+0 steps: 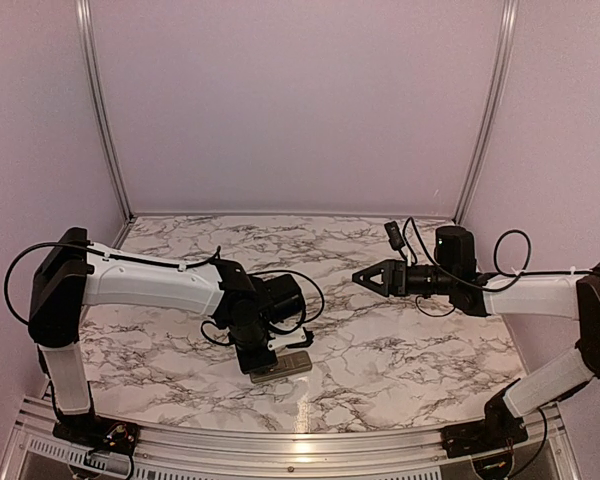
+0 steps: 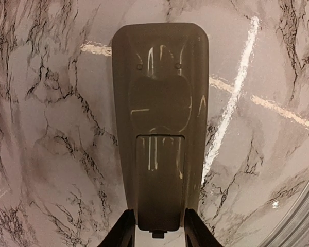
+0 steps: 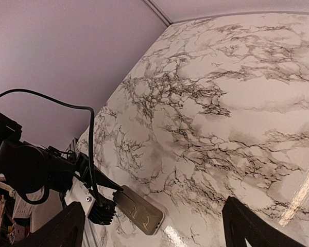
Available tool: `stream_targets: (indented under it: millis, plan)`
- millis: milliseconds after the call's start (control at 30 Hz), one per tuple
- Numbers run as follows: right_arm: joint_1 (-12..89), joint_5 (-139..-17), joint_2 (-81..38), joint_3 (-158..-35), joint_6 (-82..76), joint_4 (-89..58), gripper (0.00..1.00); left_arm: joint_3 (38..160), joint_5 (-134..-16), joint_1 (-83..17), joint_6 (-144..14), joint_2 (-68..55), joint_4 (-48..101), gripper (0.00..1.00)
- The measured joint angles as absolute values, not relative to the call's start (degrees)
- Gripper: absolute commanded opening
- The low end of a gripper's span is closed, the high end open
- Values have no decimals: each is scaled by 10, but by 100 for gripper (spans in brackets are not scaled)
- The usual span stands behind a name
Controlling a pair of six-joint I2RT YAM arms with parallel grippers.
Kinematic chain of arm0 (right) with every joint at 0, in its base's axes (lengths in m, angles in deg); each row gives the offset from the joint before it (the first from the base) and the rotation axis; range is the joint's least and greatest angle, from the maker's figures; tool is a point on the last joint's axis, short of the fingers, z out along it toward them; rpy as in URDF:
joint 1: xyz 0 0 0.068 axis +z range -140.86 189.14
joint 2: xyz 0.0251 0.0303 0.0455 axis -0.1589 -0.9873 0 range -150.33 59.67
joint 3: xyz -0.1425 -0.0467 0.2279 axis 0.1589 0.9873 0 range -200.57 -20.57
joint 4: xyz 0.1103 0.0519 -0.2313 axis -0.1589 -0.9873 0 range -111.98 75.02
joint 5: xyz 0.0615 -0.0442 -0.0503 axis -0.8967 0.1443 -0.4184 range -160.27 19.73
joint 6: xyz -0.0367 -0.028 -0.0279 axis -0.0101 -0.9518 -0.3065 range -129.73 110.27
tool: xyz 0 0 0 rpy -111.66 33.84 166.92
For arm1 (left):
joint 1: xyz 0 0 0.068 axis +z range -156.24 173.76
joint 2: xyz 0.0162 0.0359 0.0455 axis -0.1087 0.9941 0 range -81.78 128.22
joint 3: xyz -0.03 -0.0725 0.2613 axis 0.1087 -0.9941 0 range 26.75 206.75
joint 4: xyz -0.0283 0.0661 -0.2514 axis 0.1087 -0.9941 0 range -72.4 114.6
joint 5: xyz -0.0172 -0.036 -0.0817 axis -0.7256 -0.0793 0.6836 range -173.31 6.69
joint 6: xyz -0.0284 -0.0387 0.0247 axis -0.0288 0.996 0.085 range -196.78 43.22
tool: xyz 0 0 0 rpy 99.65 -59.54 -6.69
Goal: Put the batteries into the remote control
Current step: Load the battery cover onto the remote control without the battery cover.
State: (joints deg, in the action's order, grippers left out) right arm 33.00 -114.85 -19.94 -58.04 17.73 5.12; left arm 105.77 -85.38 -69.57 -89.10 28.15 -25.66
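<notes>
**Left arm is over the remote, right arm waits off to the side**

Starting on the left: the left gripper (image 2: pixel 159 226) is part-open just above the remote control (image 2: pixel 159 103), at its near end, and is not gripping it. The remote lies flat on the marble table (image 1: pixel 410 340), greyish back up. Its long axis runs straight away from those fingers, towards the right in the overhead view. The battery cover (image 2: pixel 159 175), at the end nearest the left gripper, looks closed.

Moving right of the remote: the right gripper (image 1: pixel 363 276) hangs above the table, well apart from the remote, beyond it and to its right. Its jaws are spread wide, hold nothing and point back towards it.

No batteries show in any view. By my reading the left arm is clearly nearer, and the right must come in along that long axis.
</notes>
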Motion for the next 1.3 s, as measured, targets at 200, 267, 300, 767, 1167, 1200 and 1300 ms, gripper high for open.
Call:
stream_targets:
  millis: [200, 267, 300, 767, 1167, 1200, 1300]
  plan:
    - [330, -1149, -199, -580, 177, 51, 90, 1058, -863, -696, -886, 281, -257, 57]
    - [330, -1149, -199, -580, 177, 51, 90, 1058, -864, -696, -883, 281, -257, 60]
    - [330, -1149, -199, -580, 178, 51, 91, 1058, -865, -696, -884, 281, -257, 62]
    - [330, -1152, -200, -580, 188, 58, 90, 1057, -853, -654, -867, 207, -245, 46]
    - [330, -1153, -200, -579, 190, 61, 90, 1054, -857, -642, -860, 220, -232, 43]
    - [330, -1153, -200, -578, 190, 60, 90, 1054, -857, -642, -860, 222, -232, 43]
    - [330, -1153, -200, -578, 190, 61, 90, 1050, -857, -642, -860, 226, -230, 43]
